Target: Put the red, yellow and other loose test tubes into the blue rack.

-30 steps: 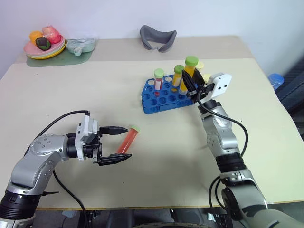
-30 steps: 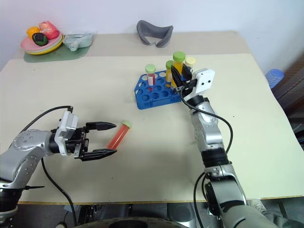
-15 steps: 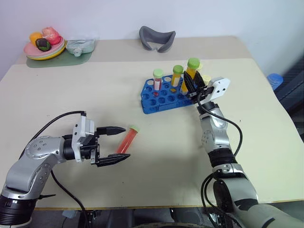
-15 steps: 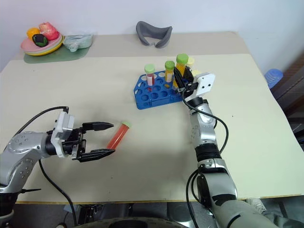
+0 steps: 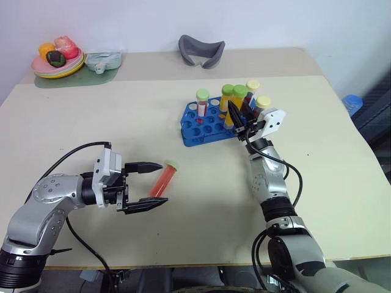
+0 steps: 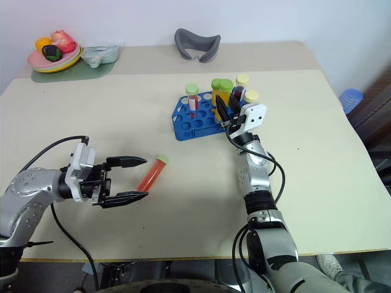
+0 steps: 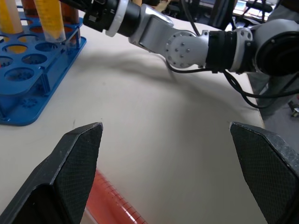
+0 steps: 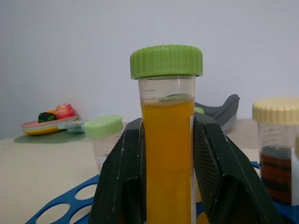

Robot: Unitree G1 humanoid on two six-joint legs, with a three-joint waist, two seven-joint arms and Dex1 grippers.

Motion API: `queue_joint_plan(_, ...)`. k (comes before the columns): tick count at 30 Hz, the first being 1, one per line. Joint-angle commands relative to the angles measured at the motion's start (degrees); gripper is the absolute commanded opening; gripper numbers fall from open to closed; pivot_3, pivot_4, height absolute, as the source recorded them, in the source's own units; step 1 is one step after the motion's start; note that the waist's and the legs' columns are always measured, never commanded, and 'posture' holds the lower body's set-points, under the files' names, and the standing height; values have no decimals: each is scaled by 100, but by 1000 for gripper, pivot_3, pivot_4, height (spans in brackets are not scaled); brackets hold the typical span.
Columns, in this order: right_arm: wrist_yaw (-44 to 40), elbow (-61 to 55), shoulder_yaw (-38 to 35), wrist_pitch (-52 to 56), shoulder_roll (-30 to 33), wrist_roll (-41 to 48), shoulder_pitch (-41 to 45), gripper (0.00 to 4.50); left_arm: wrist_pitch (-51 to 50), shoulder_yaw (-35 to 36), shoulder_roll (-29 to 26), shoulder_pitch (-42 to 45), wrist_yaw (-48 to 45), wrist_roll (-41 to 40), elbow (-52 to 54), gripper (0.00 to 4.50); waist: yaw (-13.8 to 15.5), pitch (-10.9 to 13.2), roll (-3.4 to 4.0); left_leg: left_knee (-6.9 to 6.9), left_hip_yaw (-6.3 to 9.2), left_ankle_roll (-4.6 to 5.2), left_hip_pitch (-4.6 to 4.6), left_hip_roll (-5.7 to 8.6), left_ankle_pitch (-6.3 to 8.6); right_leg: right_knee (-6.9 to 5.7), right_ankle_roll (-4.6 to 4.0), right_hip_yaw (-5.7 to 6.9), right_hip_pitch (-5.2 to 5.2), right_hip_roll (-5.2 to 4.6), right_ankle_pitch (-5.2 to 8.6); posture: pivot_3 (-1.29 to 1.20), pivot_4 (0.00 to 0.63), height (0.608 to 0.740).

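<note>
Five capped tubes stand at the blue rack (image 5: pixel 211 122); one is the yellow tube (image 8: pixel 168 154), green-capped and upright, clamped in the right gripper (image 5: pixel 240 119) over the rack's right end. One red-orange tube (image 5: pixel 164 178), pale green cap, lies flat on the table (image 5: pixel 91 122) between the left gripper's (image 5: pixel 148 186) wide-spread fingers, ungrasped.

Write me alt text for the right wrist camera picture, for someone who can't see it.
The right gripper is shut on an upright yellow tube with a green cap, held just above the blue rack. Beside it stands a dark brown-red tube with a cream cap; behind, a pale green cap and a distant plate of toy food.
</note>
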State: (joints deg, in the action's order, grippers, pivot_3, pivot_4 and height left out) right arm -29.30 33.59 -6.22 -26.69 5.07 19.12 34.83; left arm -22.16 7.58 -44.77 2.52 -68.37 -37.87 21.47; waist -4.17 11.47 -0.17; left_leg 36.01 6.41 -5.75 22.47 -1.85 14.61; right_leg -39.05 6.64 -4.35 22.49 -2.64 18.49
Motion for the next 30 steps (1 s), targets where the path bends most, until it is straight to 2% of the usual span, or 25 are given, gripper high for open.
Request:
queue_joint_plan(1,-76,238,-174,-167,114,-15,196,760,16,78,-46,19,-21,-66,97,4470,0,0,0,0,0,0,-1,0,0,0,0,0,-1,0,0,0,150,740)
queue_joint_plan(15,-126,369,-300,-440,52,-52,97,760,21,84,-11,-34,26,-82,156,4470,3,0,0,0,-1,0,-1,0,0,0,0,-1,-1,0,0,0,150,740)
queue_joint_plan(19,21,416,-327,-556,25,-129,112,2666,18,81,-7,-30,30,-86,152,4470,-1,0,0,0,-1,0,-1,0,0,0,0,-1,-1,0,0,0,150,740)
queue_joint_plan(21,35,420,-336,-549,9,-101,128,3812,13,80,-4,-30,38,-88,156,4470,-2,0,0,-1,0,0,-1,0,0,0,0,-1,-1,0,0,0,150,740)
queue_joint_plan(23,164,397,-329,-558,40,-203,115,4452,13,71,-2,-31,44,-82,161,4470,1,0,0,-1,-1,0,-1,0,0,0,0,-1,-1,0,0,0,150,740)
queue_joint_plan(27,271,-136,-205,-274,184,-395,-138,4452,1,73,26,-29,109,-85,173,4470,7,0,0,-1,-1,0,-1,0,0,1,0,-1,-1,0,0,0,150,740)
queue_joint_plan(30,490,-1482,-46,663,432,-530,-696,4452,-97,137,93,-13,290,-170,174,4470,17,0,0,-3,0,0,0,0,0,2,1,-1,-1,-1,1,0,150,740)
